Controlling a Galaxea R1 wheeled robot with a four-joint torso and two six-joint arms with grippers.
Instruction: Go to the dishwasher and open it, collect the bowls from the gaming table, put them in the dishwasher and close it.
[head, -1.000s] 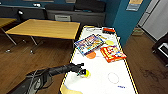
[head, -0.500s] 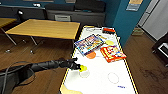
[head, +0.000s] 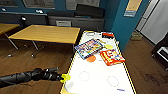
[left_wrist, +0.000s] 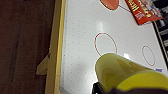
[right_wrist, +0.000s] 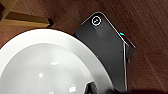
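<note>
The gaming table (head: 100, 75) has a white top with red circles and a yellow edge, and runs away from me. My left gripper (head: 60, 77) comes in from the left, shut on a yellow bowl (head: 65, 78) that hangs over the table's near left edge. In the left wrist view the yellow bowl (left_wrist: 125, 72) looms over the white top (left_wrist: 82, 37). A white bowl (right_wrist: 45, 67) hangs over wooden floor in the right wrist view, with my right gripper (right_wrist: 91, 88) shut on its rim. The dishwasher is out of view.
Two colourful game boxes (head: 88, 47) (head: 111, 57) and an orange disc (head: 91, 59) lie on the table's far half. A yellow-topped table (head: 47, 33) stands to the left, a teal column (head: 125, 22) at the right. My dark base (right_wrist: 107, 50) sits beside the white bowl.
My left arm has drawn back to the left and toward me, carrying the yellow bowl from over the white top to the table's left edge.
</note>
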